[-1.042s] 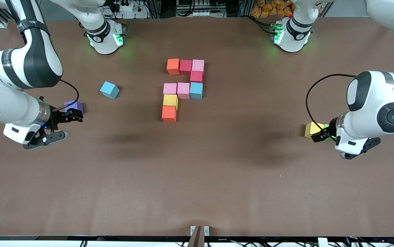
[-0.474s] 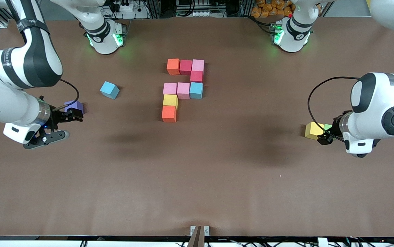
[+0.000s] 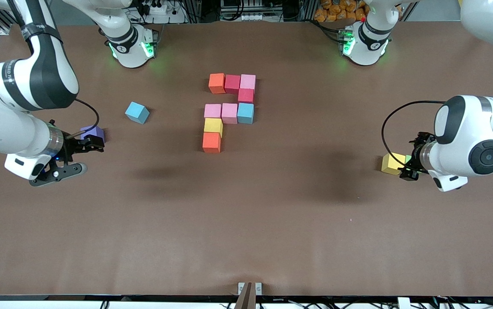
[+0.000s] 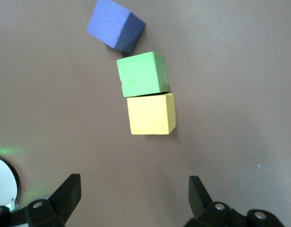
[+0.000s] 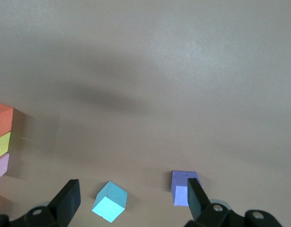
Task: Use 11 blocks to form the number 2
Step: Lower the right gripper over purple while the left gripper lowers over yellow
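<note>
Left wrist view: open left gripper (image 4: 131,198) over yellow block (image 4: 151,114) touching green cube (image 4: 142,73), so risks dragging both; open right gripper (image 3: 81,156) waiting by purple block (image 3: 92,133); unfinished number 2 (image 3: 228,112) mid-table.

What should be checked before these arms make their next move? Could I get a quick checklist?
1. Left tool open: ok.
2. Loose yellow cube ahead of it, unheld: ok.
3. That cube apart from the green cube: not ok, they touch.
4. Right tool open: ok.
5. Purple cube centred between its fingers: not ok, it sits by one finger.
6. Number 2 finished: not ok, its bottom row has only an orange cube.
</note>
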`<move>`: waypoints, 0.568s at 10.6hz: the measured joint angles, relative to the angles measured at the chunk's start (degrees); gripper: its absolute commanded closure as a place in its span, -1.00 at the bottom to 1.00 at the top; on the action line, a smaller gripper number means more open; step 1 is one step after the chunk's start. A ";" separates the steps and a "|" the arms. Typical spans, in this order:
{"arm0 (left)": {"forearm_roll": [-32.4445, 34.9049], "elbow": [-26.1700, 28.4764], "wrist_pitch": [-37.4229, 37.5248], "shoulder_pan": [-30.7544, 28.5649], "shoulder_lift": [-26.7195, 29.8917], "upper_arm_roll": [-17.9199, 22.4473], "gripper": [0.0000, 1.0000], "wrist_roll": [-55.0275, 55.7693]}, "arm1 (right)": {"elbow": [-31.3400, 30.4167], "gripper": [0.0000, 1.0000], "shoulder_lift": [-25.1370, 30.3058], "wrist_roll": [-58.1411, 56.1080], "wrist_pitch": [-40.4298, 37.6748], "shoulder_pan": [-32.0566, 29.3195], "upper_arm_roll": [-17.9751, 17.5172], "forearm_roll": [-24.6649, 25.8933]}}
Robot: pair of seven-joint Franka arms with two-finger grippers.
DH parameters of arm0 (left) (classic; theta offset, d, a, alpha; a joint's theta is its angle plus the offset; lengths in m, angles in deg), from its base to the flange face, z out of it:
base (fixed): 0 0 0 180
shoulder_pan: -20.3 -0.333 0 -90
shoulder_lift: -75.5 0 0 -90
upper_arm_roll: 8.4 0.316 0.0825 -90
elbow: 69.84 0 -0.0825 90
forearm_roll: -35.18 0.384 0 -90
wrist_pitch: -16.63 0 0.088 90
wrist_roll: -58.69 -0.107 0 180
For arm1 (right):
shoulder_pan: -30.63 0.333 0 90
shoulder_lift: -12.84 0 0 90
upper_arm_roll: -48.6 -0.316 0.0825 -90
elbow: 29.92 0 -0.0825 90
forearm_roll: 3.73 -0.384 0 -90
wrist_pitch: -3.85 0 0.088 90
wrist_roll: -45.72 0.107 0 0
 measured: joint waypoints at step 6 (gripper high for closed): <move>0.00 12.69 -13.50 -3.74 4.49 -0.48 -1.00 6.62 | 1.36 -1.00 0.39 1.76 -2.91 0.00 -0.09 0.24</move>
